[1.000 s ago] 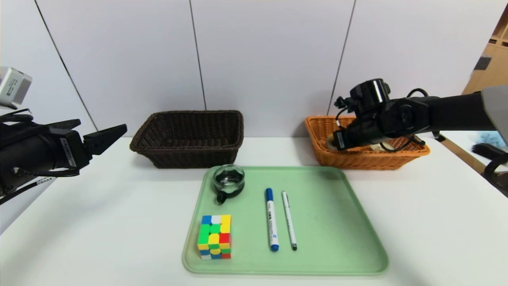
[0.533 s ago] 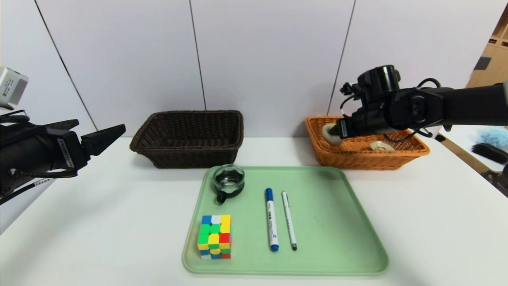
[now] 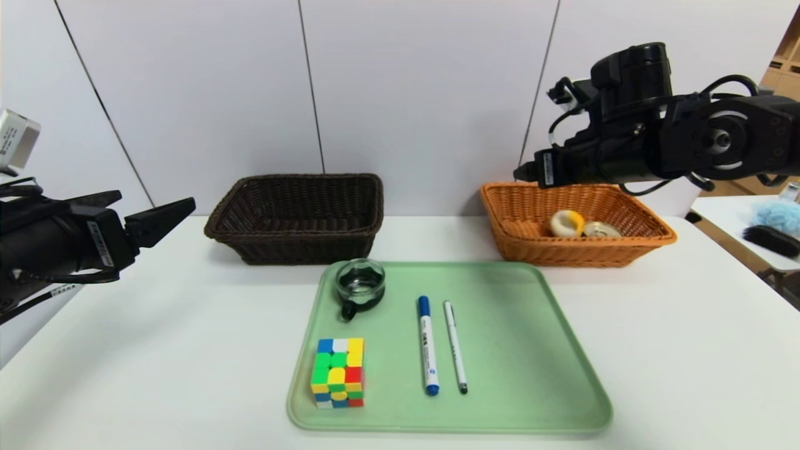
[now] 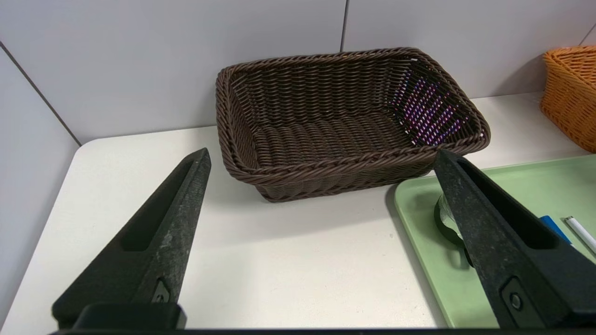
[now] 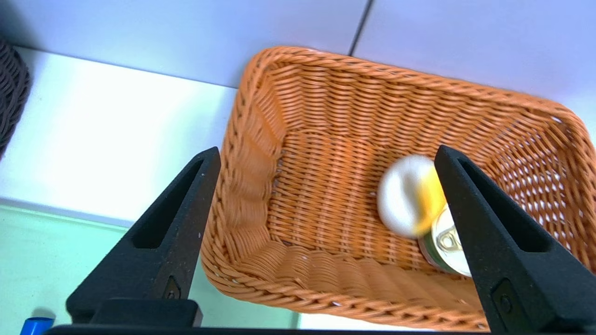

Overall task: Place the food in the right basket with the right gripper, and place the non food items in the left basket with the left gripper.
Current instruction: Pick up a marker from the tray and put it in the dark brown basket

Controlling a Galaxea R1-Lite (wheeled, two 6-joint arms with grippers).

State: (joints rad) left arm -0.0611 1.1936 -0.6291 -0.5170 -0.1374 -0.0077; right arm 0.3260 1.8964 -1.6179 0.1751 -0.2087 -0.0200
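Observation:
The cream bun (image 3: 566,222) (image 5: 405,202) lies in the orange basket (image 3: 519,244) (image 5: 298,288), touching the tin can (image 3: 600,230) (image 5: 447,246). My right gripper (image 3: 528,170) (image 5: 327,150) hangs open and empty above that basket. On the green tray (image 3: 531,350) stand the puzzle cube (image 3: 338,372), the glass cup (image 3: 360,284) (image 4: 447,218), the blue-capped marker (image 3: 428,345) and the white pen (image 3: 455,345). The dark brown basket (image 3: 294,247) (image 4: 344,167) holds nothing. My left gripper (image 3: 156,199) (image 4: 322,153) is open above the table's left side, short of the dark basket.
A white wall runs close behind both baskets. Bare white table lies between the tray (image 4: 512,186) and the left edge. A side surface at far right carries a blue fluffy thing (image 3: 775,215) and a dark brush (image 3: 772,240).
My right gripper opened, let go of the bun and rose above the orange basket. The bun rolled to rest against the can. The left arm has barely moved.

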